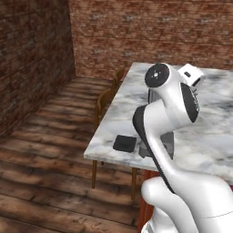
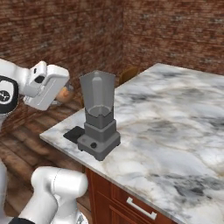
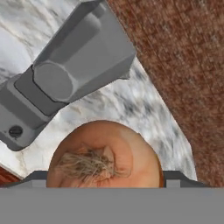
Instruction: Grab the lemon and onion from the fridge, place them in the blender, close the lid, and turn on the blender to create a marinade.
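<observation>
Now the fingers (image 3: 105, 186) are clamped on the onion (image 3: 104, 155), held up in front of the blender. Nearby the blender (image 2: 99, 116) stands open at the counter's near left edge, the black lid (image 1: 124, 143) flat beside it.

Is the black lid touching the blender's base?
No, the left base view shows a small gap between them. In the right base view the lid lies flat right beside the blender, its near edge hidden behind the base.
</observation>
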Robot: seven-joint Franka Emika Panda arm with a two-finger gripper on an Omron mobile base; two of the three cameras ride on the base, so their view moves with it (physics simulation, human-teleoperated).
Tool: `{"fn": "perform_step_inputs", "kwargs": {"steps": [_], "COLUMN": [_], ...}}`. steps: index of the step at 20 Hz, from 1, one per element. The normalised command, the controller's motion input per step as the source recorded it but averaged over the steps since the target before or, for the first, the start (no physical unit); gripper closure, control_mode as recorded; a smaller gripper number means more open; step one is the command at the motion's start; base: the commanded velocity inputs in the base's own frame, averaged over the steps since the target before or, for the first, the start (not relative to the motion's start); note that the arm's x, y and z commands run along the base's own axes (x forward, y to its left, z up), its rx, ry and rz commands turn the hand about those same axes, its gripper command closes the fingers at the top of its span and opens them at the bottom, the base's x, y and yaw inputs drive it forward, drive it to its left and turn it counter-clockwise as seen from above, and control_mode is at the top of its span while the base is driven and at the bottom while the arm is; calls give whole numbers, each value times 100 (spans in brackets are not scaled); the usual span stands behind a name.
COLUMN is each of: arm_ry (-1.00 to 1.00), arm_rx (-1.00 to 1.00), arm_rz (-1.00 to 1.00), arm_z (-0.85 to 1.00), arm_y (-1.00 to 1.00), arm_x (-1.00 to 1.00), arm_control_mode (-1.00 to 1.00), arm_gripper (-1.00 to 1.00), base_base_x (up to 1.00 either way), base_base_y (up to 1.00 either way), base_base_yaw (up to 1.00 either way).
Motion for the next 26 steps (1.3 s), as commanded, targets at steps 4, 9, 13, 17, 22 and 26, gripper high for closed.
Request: {"fn": "perform_step_inputs", "kwargs": {"steps": [4, 9, 13, 17, 22, 26], "arm_ry": [0, 0, 4, 1, 0, 0], "arm_rx": [2, 9, 8, 4, 3, 6], "arm_rz": [-19, -13, -8, -1, 0, 0], "arm_z": [51, 47, 34, 12, 0, -13], "arm_y": [0, -7, -3, -3, -17, -37], "arm_x": [42, 49, 61, 55, 50, 46], "arm_control_mode": [-100, -100, -100, -100, -100, -100], "arm_gripper": [100, 100, 100, 100, 100, 100], "base_base_x": [0, 0, 0, 0, 0, 0], "base_base_y": [0, 0, 0, 0, 0, 0], "base_base_yaw": [0, 0, 0, 0, 0, 0]}}
